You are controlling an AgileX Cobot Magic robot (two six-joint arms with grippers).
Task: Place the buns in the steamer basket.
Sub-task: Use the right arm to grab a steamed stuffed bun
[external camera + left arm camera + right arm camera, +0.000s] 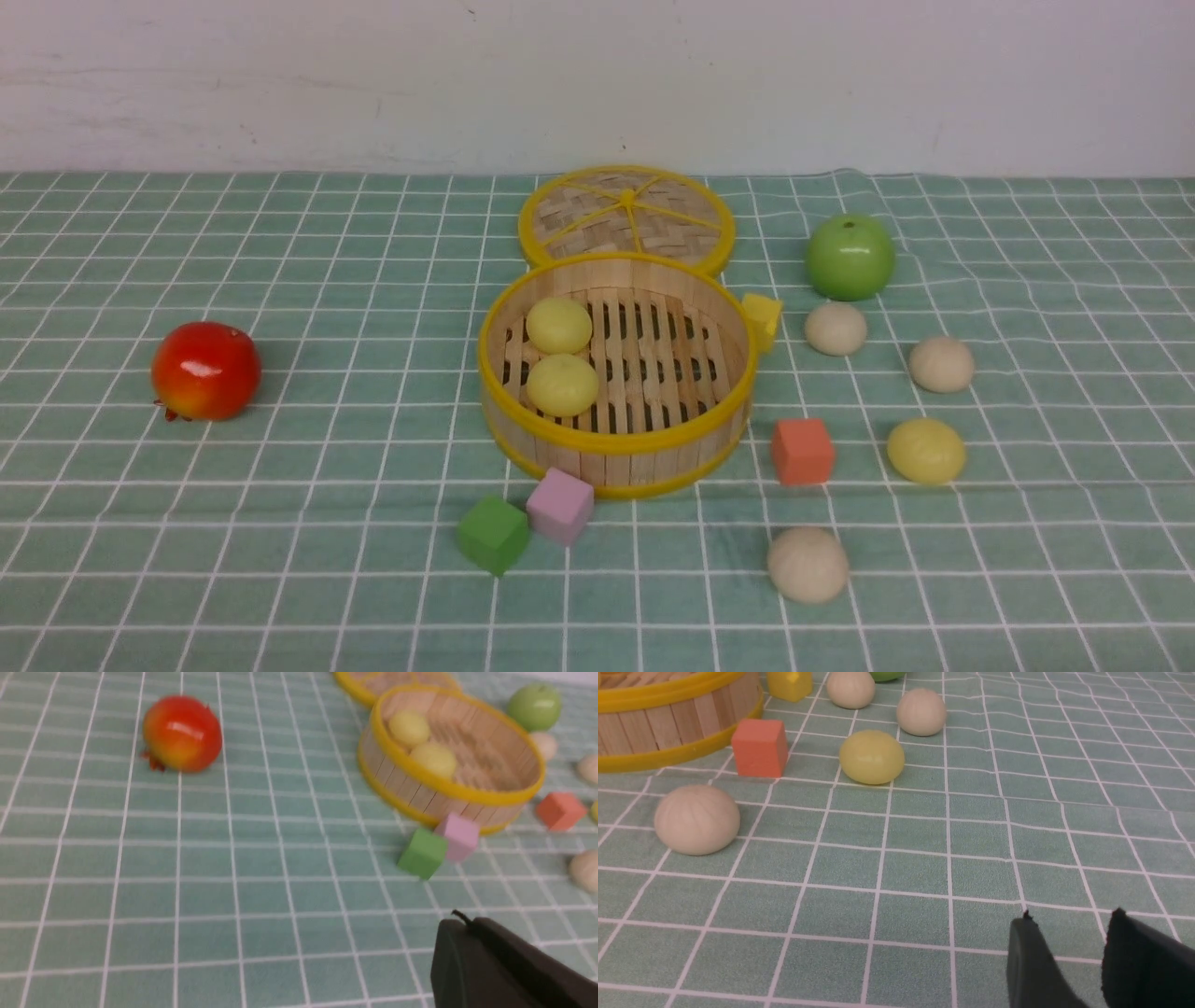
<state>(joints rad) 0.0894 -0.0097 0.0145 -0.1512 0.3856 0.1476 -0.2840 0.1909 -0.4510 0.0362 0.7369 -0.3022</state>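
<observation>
Buns: two pale yellow [562,385] inside steamer basket [619,466], left side; four on worktop [355,597], right of basket. Left hand [460,919] closed, right hand [1073,914] open, empty. Careless reach for yellow bun [925,452] could knock orange cube [802,452]; loose grip could roll bun away.

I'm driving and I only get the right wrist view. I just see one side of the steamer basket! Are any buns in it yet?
Observer: Yes, two pale yellow buns. One bun sits on the slats, and the other bun is nearer the robot, both in the left part of the steamer basket.
Operator: Where's the lid?
Observer: The woven lid lies just behind the basket, which hides its near edge.
Operator: And is my other gripper grabbing something?
Observer: No, the left gripper is shut with nothing in it.
</observation>
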